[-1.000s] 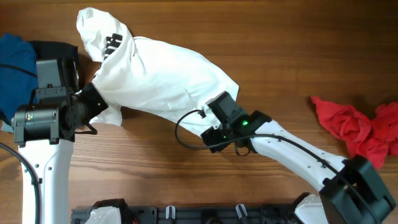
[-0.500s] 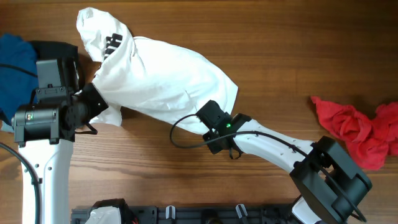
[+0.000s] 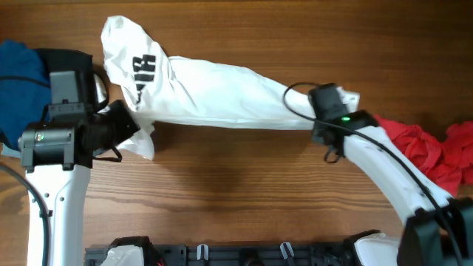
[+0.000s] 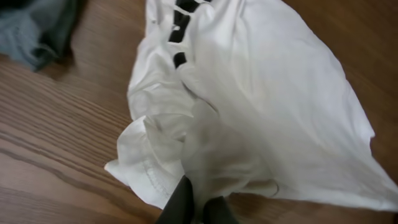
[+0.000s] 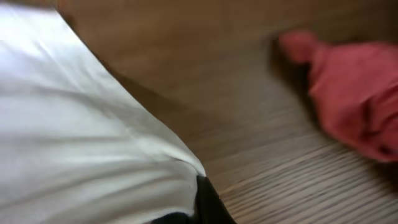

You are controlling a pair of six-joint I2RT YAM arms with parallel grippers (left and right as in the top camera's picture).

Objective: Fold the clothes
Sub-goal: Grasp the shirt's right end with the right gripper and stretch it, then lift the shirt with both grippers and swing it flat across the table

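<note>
White T-shirt taut between left claw and right claw

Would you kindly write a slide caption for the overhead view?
Left gripper and right gripper hold a white black-lettered cloth T-shirt stretched across the wooden table.

Wooden table; blue cloth at left edge

i see black block letters on the white shirt, near its left end. the cloth is creased there, so i cannot make out a word from overhead. my left wrist view shows only black fragments along a fold, unreadable too.
</note>
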